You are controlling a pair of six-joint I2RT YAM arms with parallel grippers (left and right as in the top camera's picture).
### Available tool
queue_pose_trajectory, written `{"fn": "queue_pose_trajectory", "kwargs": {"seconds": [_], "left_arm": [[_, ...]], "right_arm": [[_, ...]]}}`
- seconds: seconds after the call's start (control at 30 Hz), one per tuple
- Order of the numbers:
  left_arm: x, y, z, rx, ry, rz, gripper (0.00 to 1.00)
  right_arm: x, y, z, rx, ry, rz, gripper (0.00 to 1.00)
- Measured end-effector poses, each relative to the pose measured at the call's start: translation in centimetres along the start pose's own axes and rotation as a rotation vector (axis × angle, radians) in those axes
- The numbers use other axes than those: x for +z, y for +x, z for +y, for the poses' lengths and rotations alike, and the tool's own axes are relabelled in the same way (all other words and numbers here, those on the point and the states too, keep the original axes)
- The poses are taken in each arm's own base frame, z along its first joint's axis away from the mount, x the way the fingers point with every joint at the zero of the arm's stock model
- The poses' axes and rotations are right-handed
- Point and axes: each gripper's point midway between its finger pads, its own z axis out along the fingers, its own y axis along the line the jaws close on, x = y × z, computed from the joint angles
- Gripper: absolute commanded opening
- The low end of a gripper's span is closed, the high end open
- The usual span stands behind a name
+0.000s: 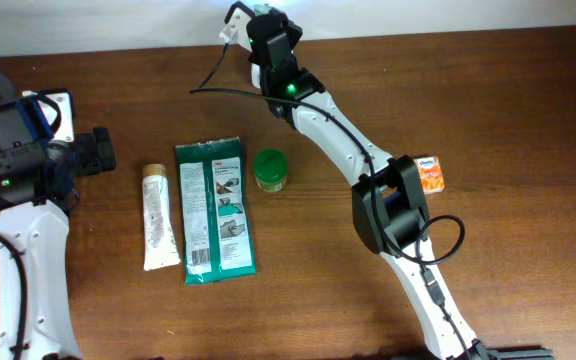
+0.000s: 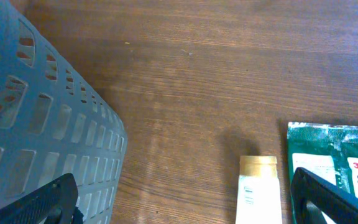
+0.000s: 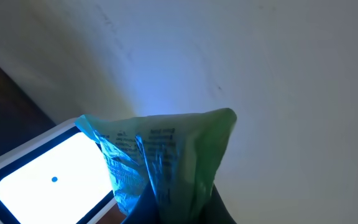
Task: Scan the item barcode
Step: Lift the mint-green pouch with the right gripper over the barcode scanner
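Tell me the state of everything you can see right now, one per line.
Left gripper: open, empty.
Right gripper: shut on the green packet.
Scanner: lit, packet held before it.
Tube: lying flat.
Glove pack: lying flat.
Green jar: upright.
Orange box: lying flat.

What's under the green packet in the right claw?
A glowing white scanner window with a blue dot lies below the crinkled green plastic packet; the packet covers its right edge.

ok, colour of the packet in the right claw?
Green packet, tinted blue near the scanner; best in right wrist view.
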Motion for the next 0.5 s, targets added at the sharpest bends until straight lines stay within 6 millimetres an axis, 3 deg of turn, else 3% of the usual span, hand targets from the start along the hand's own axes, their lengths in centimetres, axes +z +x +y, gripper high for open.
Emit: {"fn": "queue_pose_trajectory", "kwargs": {"seconds": [0.3,0.5], "left_arm": [[0.0,0.0,0.0,0.0,0.0,0.0,0.99],[0.0,0.0,0.0,0.0,0.0,0.0,0.99]], "right_arm": [[0.4,0.5,-0.9,-0.003,0.02,0.002,0.04],[0.4,1.0,-0.3,-0.012,-0.005,0.023,0.04]]}}
